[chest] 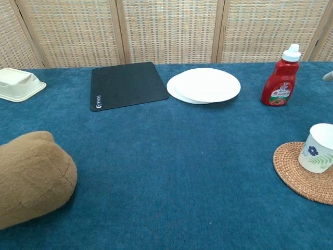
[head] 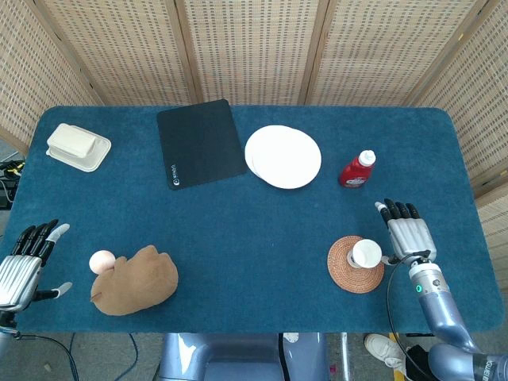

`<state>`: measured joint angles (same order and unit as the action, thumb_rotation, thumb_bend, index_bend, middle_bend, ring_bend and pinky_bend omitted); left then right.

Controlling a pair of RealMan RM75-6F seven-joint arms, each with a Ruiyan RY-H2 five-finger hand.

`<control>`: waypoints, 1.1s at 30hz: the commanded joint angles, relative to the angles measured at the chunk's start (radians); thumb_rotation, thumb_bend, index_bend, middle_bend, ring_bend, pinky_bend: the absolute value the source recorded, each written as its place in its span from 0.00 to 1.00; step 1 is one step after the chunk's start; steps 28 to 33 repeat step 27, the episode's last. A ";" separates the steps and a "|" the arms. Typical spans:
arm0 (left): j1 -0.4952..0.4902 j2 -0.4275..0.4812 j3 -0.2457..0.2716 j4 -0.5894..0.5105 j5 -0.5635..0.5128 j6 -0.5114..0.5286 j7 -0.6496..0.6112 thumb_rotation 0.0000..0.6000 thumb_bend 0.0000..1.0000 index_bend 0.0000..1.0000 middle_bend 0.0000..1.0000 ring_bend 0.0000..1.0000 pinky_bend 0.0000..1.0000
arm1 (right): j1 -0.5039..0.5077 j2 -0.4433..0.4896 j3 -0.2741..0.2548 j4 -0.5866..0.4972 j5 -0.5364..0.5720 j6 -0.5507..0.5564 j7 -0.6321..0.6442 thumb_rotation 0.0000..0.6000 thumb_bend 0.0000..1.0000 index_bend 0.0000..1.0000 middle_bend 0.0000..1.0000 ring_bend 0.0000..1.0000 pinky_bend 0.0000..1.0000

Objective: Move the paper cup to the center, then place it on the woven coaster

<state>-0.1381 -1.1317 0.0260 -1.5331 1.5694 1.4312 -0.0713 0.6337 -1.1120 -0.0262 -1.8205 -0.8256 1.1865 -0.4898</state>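
The white paper cup (head: pixel 366 253) with a leaf print (chest: pixel 318 154) stands upright on the round woven coaster (head: pixel 346 270), toward its right side (chest: pixel 295 174). My right hand (head: pixel 408 232) is just right of the cup, fingers spread, holding nothing and apart from the cup. Only a fingertip of it shows at the right edge of the chest view. My left hand (head: pixel 22 266) hovers open at the table's front left corner, far from the cup.
A red ketchup bottle (head: pixel 356 169) stands behind the coaster. A white plate (head: pixel 282 156), a black mat (head: pixel 200 143) and a cream box (head: pixel 78 146) lie along the back. A brown plush toy (head: pixel 136 280) and a pink ball (head: pixel 101 260) sit front left.
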 commanded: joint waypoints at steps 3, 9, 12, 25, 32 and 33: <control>0.001 -0.002 -0.002 0.000 -0.003 0.001 0.004 1.00 0.11 0.00 0.00 0.00 0.00 | -0.097 0.027 -0.003 0.011 -0.114 0.103 0.091 1.00 0.02 0.00 0.00 0.00 0.00; 0.005 -0.006 -0.002 -0.002 -0.002 0.007 0.017 1.00 0.10 0.00 0.00 0.00 0.00 | -0.192 0.001 -0.029 0.042 -0.284 0.221 0.169 1.00 0.02 0.00 0.00 0.00 0.00; 0.009 -0.009 -0.002 -0.003 0.000 0.013 0.024 1.00 0.11 0.00 0.00 0.00 0.00 | -0.231 -0.029 -0.045 0.070 -0.375 0.275 0.203 1.00 0.02 0.00 0.00 0.00 0.00; 0.026 -0.024 -0.004 0.003 0.006 0.043 0.047 1.00 0.11 0.00 0.00 0.00 0.00 | -0.367 -0.164 -0.061 0.279 -0.595 0.421 0.330 1.00 0.02 0.00 0.00 0.00 0.00; 0.027 -0.028 -0.004 0.007 0.006 0.046 0.053 1.00 0.10 0.00 0.00 0.00 0.00 | -0.375 -0.165 -0.053 0.287 -0.609 0.430 0.344 1.00 0.02 0.00 0.00 0.00 0.00; 0.027 -0.028 -0.004 0.007 0.006 0.046 0.053 1.00 0.10 0.00 0.00 0.00 0.00 | -0.375 -0.165 -0.053 0.287 -0.609 0.430 0.344 1.00 0.02 0.00 0.00 0.00 0.00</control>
